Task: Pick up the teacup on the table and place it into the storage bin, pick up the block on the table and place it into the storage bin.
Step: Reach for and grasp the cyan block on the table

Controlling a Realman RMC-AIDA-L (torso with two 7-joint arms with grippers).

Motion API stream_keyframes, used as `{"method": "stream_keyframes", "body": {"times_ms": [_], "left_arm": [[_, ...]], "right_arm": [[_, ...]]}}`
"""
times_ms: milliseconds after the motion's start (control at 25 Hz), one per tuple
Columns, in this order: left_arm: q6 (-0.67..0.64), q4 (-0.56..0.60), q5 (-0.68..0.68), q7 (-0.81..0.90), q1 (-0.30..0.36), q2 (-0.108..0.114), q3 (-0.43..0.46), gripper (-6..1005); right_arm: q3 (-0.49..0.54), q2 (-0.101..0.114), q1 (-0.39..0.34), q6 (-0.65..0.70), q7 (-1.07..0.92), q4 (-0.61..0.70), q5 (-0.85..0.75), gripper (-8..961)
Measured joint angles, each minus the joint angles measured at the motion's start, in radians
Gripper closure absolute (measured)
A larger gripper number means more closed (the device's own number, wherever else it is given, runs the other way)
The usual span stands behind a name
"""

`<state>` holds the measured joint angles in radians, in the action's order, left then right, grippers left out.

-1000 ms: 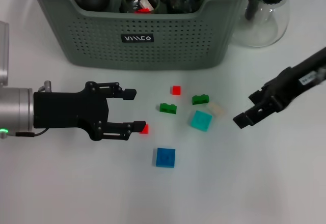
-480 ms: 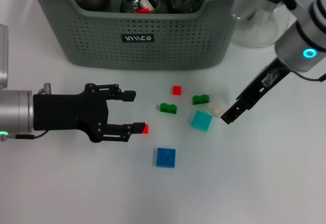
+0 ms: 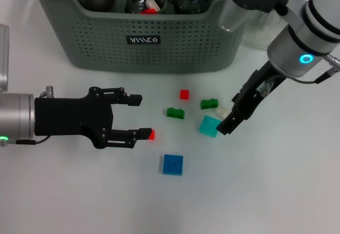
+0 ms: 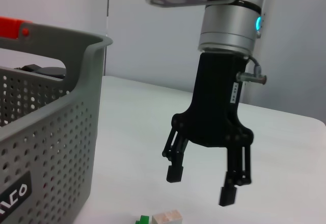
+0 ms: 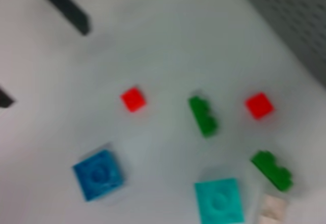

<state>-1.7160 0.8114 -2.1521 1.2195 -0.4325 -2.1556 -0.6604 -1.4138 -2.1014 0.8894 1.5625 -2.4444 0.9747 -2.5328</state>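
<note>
Grey-green storage bin (image 3: pixel 159 42) with dotted holes and a black label, sitting on a white surface (image 3: pixel 265 191). Blocks: two red (image 3: pixel 184 94), two green (image 3: pixel 175 113), one teal (image 3: pixel 210 126), one blue (image 3: pixel 172 164), one cream (image 5: pixel 270 210).

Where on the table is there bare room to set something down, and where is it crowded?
Bare table lies in front of the blue block, and below the left gripper. It is crowded between the storage bin and the blue block: red, green and teal blocks cluster there, with the right gripper beside the teal block.
</note>
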Motion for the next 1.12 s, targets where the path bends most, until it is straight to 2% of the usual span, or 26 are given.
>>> {"method": "stream_keyframes", "body": {"times_ms": [160,520,720,1120], "left_arm": [[-0.001,0.0,-0.001,0.0,0.0,0.0,0.0,234],[0.004,0.0,-0.002,-0.001,0.002,-0.002,0.001,234],[0.005,0.0,-0.002,-0.001,0.002,-0.002,0.001,234],[0.008,0.0,-0.002,-0.001,0.004,-0.003,0.001,233]], "right_arm": [[-0.025,0.0,0.019,0.002,0.053,-0.008,0.048,38],[-0.202,-0.009,0.074,-0.139,0.043,-0.098,0.097,39],[-0.26,-0.009,0.079,-0.178,0.029,-0.111,0.112,40],[-0.316,-0.011,0.086,-0.232,0.006,-0.155,0.118,48]]}}
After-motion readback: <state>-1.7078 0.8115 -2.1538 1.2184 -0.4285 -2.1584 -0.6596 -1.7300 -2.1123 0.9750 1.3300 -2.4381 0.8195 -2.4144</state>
